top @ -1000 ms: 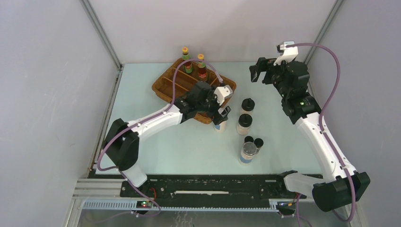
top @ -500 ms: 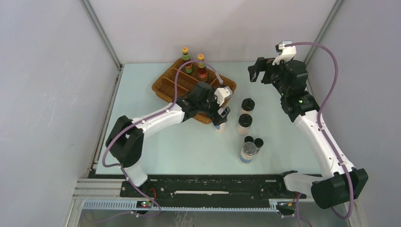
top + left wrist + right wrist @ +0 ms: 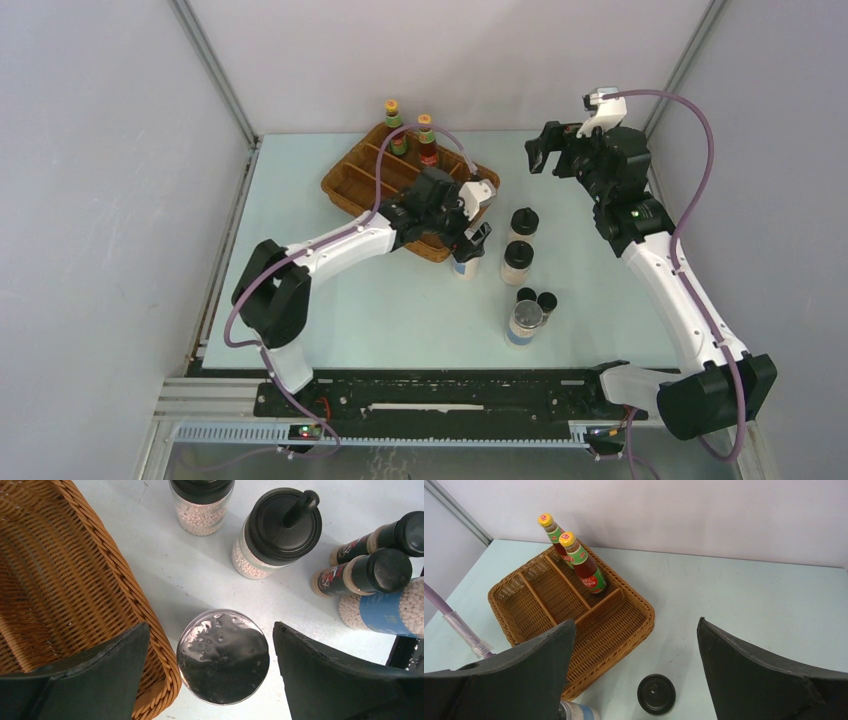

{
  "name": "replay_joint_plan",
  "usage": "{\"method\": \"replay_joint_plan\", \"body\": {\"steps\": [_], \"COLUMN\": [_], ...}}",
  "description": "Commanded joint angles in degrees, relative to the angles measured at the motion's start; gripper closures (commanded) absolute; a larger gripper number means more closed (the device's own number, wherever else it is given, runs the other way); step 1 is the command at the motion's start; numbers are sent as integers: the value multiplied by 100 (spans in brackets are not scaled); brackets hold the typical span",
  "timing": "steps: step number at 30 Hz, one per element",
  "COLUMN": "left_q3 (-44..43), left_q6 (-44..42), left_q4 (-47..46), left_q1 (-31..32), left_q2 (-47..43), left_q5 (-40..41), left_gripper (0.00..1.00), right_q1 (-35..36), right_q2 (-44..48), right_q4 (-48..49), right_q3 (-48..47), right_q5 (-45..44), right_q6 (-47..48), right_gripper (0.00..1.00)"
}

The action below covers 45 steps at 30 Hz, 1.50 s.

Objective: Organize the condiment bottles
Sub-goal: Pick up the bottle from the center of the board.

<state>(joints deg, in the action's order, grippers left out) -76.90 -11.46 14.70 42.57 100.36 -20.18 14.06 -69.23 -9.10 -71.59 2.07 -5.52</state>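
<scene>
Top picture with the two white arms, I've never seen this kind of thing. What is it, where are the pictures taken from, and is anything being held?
It is a robot: two arms bolted to the near edge of a table. The top view looks down from behind them, left arm on the left, right arm on the right. The other two views come from a camera on each wrist; the dark shapes at the bottom are that arm's own jaws. On the table: a wicker tray with two sauce bottles standing along its far side, two shakers, two vials and two silver-lidded jars. The left jaws are open either side of one jar beside the tray, not gripping it. The right jaws are open, raised, holding nothing.
</scene>
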Motion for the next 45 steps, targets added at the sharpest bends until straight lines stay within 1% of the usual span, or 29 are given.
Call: {"method": "replay_joint_plan", "body": {"steps": [1, 8, 18, 22, 25, 28, 31, 36, 38, 39, 45], "left_q3": [-334, -276, -232, -261, -320, -477, -659, -910, -935, -933, -910], "left_q6": [72, 138, 162, 177, 193, 188, 188, 219, 277, 291, 347], "left_q4": [124, 193, 205, 209, 266, 454, 691, 961, 974, 980, 1066], "left_q1": [-13, -13, -15, -19, -19, -17, -15, -15, -15, -15, -1], "left_q2": [29, -30, -35, 6, 88, 207, 370, 550, 551, 550, 430], "left_q5": [-136, -104, -99, -100, -114, -177, -215, -241, -203, -185, -91], "left_gripper": [2, 1, 3, 5, 10, 20, 37, 82, 98, 100, 100], "right_q1": [-78, -79, -79, -82, -88, -88, -88, -88, -88, -88, -88], "right_q2": [24, 30, 58, 68, 70, 72, 76, 94, 112, 119, 154], "right_q4": [229, 225, 244, 237, 235, 232, 233, 229, 225, 225, 225], "right_q3": [40, 40, 78, 93, 93, 92, 93, 91, 93, 93, 91], "right_q5": [69, 101, 110, 94, 92, 85, 90, 84, 83, 89, 108], "right_q6": [-90, -103, -121, -116, -114, -114, -115, -125, -124, -130, -142], "right_gripper": [0, 0, 0, 0, 0, 0, 0, 0, 0, 0, 0]}}
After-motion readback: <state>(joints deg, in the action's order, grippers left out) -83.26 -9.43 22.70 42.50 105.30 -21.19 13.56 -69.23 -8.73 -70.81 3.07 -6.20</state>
